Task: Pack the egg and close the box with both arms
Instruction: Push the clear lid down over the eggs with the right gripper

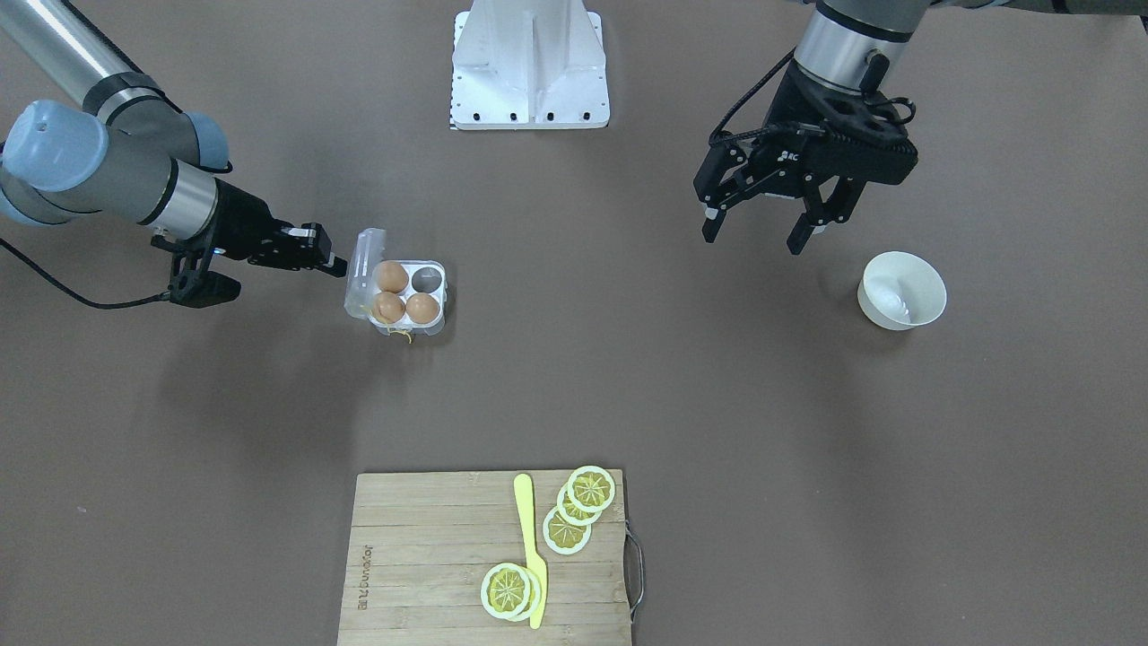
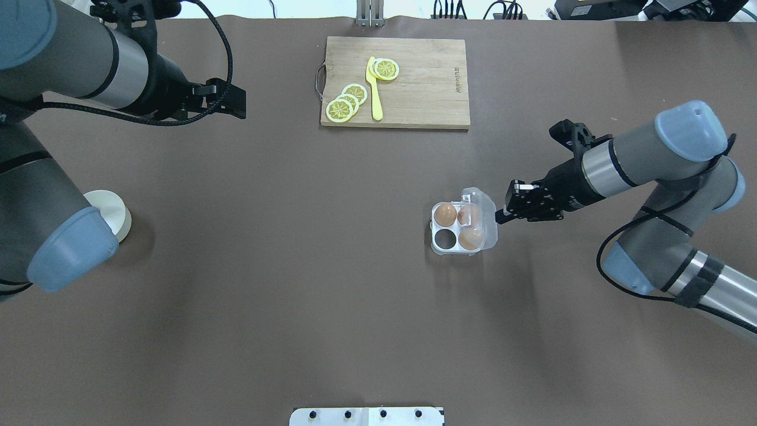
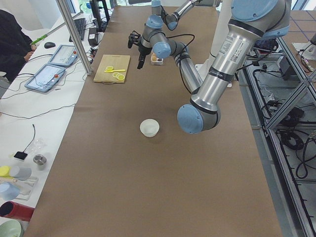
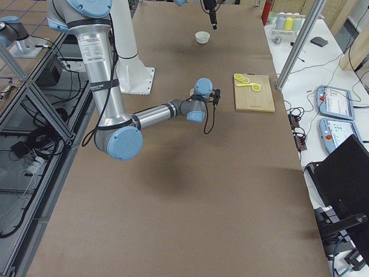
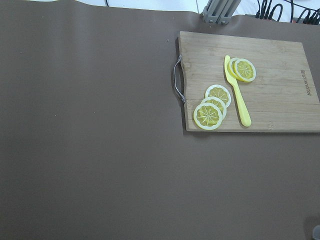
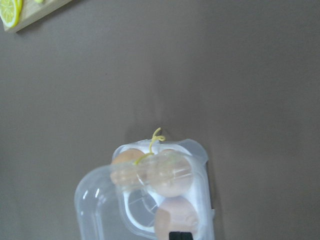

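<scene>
The clear box point(image 1: 437, 296) stands left of centre in the front-facing view with its lid point(image 1: 363, 269) half raised. It holds three tan eggs point(image 1: 391, 275), point(image 1: 387, 308), point(image 1: 422, 308), and one cell point(image 1: 427, 280) is bare. A yellow thread point(image 6: 154, 141) hangs from the lid. My right gripper point(image 1: 334, 262) has its fingers together and touches the lid's outer edge; it also shows in the overhead view point(image 2: 501, 217). I cannot tell if it pinches the lid. My left gripper point(image 1: 753, 235) is open and empty, raised above the table far from the box.
A white bowl point(image 1: 901, 289) sits near the left gripper. A wooden cutting board point(image 1: 421, 538) with lemon slices point(image 1: 581, 502) and a yellow knife point(image 1: 531, 547) lies at the operators' edge. The white robot base point(image 1: 529, 63) stands at the opposite edge.
</scene>
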You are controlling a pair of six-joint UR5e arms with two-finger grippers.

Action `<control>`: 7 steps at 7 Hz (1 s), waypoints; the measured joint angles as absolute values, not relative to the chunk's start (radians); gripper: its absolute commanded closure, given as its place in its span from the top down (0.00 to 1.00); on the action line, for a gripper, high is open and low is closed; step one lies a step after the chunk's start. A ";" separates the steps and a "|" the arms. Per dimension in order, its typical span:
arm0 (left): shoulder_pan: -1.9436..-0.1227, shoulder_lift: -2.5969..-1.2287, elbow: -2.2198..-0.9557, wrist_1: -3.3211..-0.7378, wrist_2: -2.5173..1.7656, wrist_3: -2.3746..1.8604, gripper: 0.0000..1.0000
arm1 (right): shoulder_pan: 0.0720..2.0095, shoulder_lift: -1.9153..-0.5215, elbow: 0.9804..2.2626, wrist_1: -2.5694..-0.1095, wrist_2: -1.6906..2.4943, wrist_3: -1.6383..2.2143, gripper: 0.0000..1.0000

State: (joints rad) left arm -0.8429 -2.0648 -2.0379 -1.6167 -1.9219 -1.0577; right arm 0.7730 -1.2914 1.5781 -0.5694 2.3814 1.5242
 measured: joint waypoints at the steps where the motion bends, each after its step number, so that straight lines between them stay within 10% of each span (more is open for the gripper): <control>1: -0.846 -2.065 -2.037 -1.617 -1.922 -1.056 0.98 | 0.748 -1.240 1.568 -0.575 2.368 1.557 0.00; 3: -0.849 -2.056 -2.034 -1.618 -1.921 -1.055 0.98 | 0.704 -1.121 1.542 -0.612 2.314 1.620 0.00; 4: -0.854 -2.049 -2.030 -1.619 -1.920 -1.054 0.98 | 0.703 -1.084 1.546 -0.634 2.303 1.635 0.70; 5: -0.861 -2.029 -2.028 -1.620 -1.917 -1.036 0.98 | 0.717 -1.066 1.554 -0.647 2.300 1.642 1.00; 7: -0.880 -1.961 -2.025 -1.623 -1.908 -0.987 0.98 | 0.797 -1.071 1.571 -0.685 2.290 1.621 1.00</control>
State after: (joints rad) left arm -0.8801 -1.9611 -2.0247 -1.6227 -1.9084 -0.9874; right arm 0.7968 -1.0708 1.5706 -0.6853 2.2900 1.6215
